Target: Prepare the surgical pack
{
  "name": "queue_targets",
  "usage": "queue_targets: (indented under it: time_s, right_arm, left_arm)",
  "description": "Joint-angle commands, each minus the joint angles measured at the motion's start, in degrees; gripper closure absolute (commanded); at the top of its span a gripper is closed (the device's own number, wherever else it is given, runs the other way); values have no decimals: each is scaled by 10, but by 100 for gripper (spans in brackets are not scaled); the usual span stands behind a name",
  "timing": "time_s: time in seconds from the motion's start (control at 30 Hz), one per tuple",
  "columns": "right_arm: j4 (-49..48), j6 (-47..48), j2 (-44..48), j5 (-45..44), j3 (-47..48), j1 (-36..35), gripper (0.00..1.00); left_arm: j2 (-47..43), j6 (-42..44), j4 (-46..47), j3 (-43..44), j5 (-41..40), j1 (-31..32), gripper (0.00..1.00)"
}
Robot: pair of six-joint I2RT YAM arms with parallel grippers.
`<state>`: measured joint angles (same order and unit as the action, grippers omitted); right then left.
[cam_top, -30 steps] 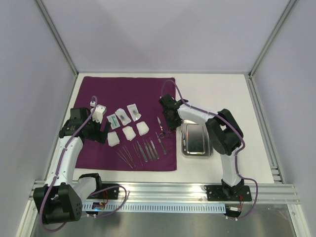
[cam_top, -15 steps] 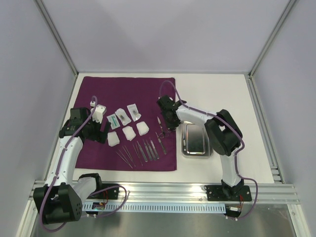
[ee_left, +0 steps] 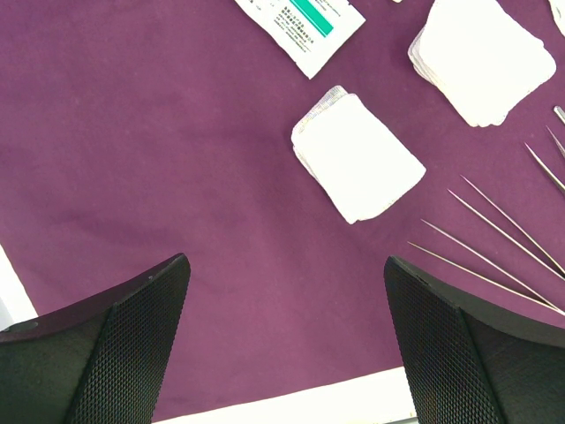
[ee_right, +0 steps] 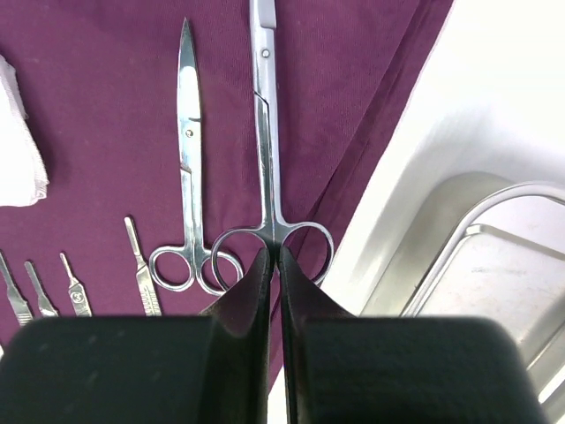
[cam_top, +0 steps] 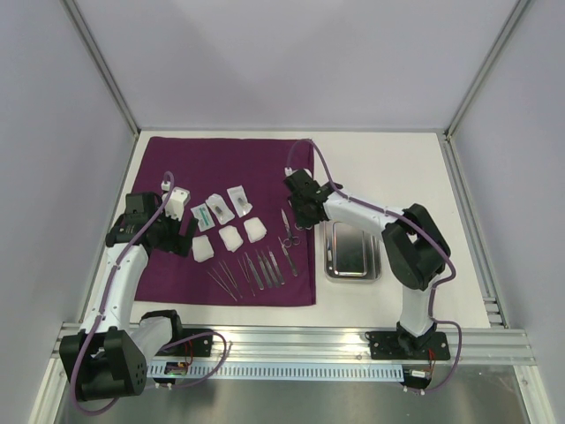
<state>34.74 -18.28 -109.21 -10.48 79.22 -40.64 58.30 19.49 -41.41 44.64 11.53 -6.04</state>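
The purple cloth lies on the table's left half. On it are three white gauze squares, three clear packets and a row of thin tweezers and scalpel handles. The steel tray stands just right of the cloth. My right gripper is shut on a pair of scissors where its ring handles join, at the cloth's right edge. A second pair of scissors lies beside it. My left gripper is open and empty over the cloth's front left, near one gauze square.
The tray's rim shows just right of my right gripper. Bare white table lies behind the tray and right of the cloth. Metal frame posts stand at the back corners and a rail runs along the front.
The right arm's elbow has swung to the right and its gripper has shifted slightly near the scissors. The left arm has not moved.
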Motion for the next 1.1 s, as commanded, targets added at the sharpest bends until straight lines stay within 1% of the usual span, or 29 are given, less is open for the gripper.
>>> queue_targets:
  time_s: [0.0, 0.2, 0.4, 0.57, 0.67, 0.8, 0.83, 1.0, 1.07]
  right_arm:
    - [-34, -13, 21, 13, -13, -3, 99]
    - [-35, -21, 7, 23, -30, -3, 99]
    - [-22, -21, 26, -9, -37, -3, 100]
    - [-4, -14, 14, -40, -31, -4, 100]
    - [0, -8, -1, -30, -21, -4, 98]
    - [12, -2, -19, -11, -4, -3, 89]
    - [15, -1, -18, -5, -2, -4, 85]
    - [43, 22, 1, 8, 19, -3, 73]
    - [49, 35, 4, 9, 31, -3, 71]
  left_arm:
    - [-8, 5, -2, 25, 5, -2, 0]
    - [-12, 5, -2, 25, 4, -2, 0]
    - [-11, 6, 0, 25, 6, -2, 0]
    - [-10, 6, 0, 26, 7, -3, 0]
    - [-9, 6, -1, 25, 7, -3, 0]
    - [-9, 6, -1, 25, 7, -3, 0]
    - [-8, 7, -2, 25, 7, -3, 0]
    - [-7, 7, -3, 26, 8, -3, 0]
    - [-9, 10, -5, 30, 5, -3, 0]
